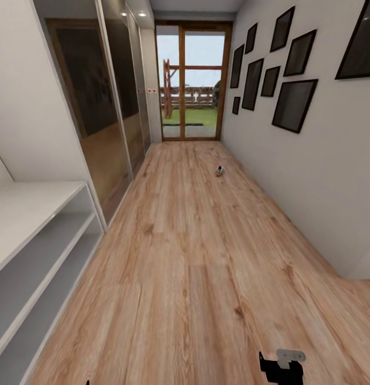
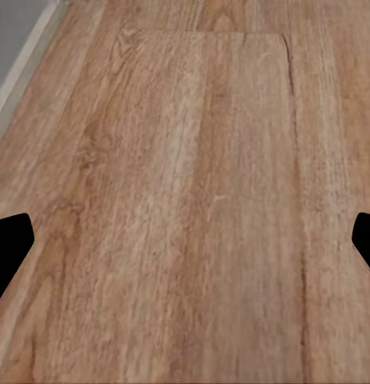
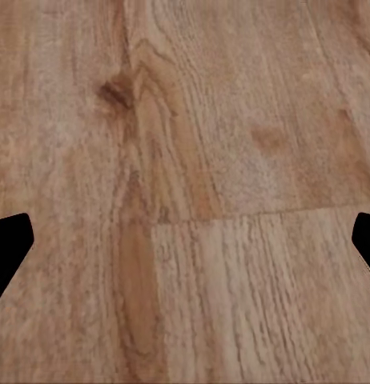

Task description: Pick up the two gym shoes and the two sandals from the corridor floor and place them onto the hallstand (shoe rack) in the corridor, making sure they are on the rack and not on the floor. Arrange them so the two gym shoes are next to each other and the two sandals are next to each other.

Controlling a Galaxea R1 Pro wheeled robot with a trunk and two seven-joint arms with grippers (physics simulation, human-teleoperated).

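Corridor seen from the head camera. The corridor floor (image 1: 195, 256) is light brown wood plank with long streaked grain and dark knots, running to a glazed wooden-framed door (image 1: 193, 80) at the far end. One gym shoe (image 1: 219, 170), small and distant, lies on the planks near the right wall, well apart from the rack; its pale body with a red and teal patch is too small to show detail. The hallstand (image 1: 30, 251), smooth matte light grey, stands along the left wall with a flat top surface and two long open shelves beneath. Dark rectangular picture frames (image 1: 294, 104) hang on the plain white right wall. The right hand (image 3: 185, 248) hovers over bare planks, black fingertips spread wide, released and holding nothing. The left hand (image 2: 185, 248) likewise hangs open above the planks, grasping nothing.
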